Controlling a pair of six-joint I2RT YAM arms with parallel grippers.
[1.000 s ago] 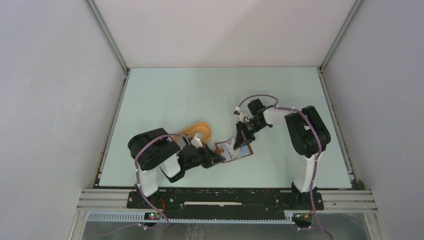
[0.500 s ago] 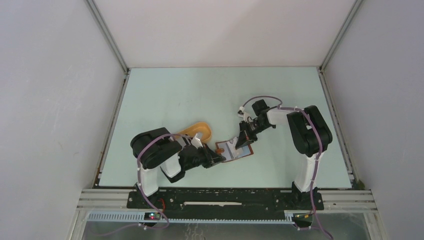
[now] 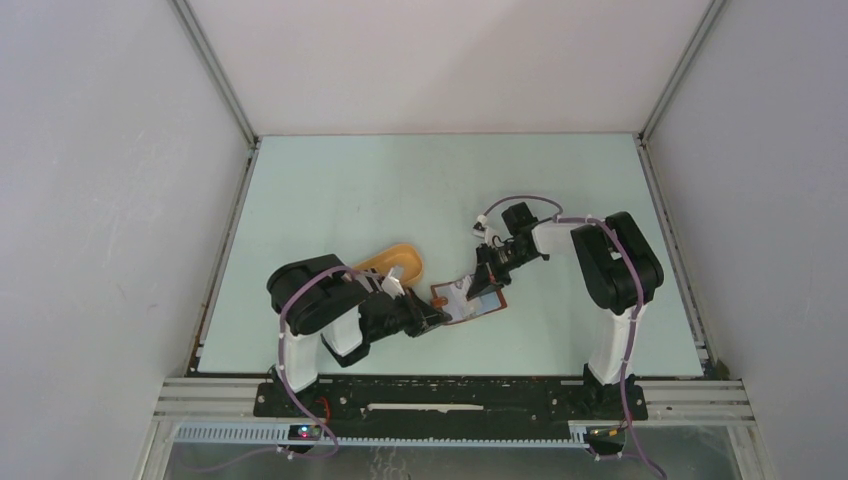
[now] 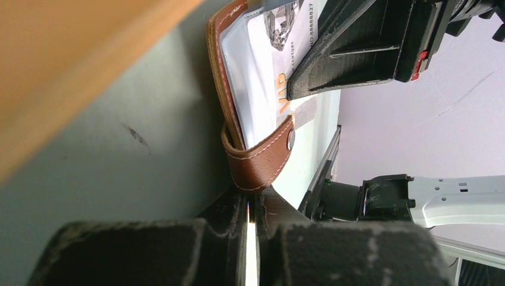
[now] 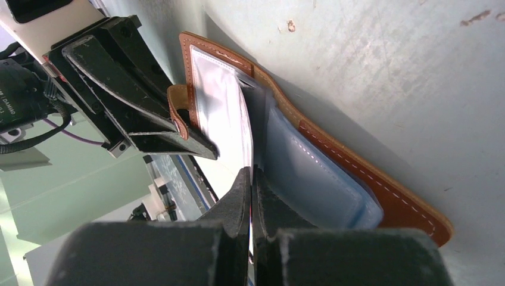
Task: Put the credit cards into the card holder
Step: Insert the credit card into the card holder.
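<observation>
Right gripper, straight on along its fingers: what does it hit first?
The card holder: the right gripper, shut on a card, points into its open pale inside. The left gripper sits close beside that line; depth unclear.

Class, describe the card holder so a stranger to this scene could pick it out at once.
On the pale green table, look near the front middle. The card holder lies open there: a small, reddish-brown stitched wallet with clear pockets, unlike the orange-yellow oval tray to its left.
</observation>
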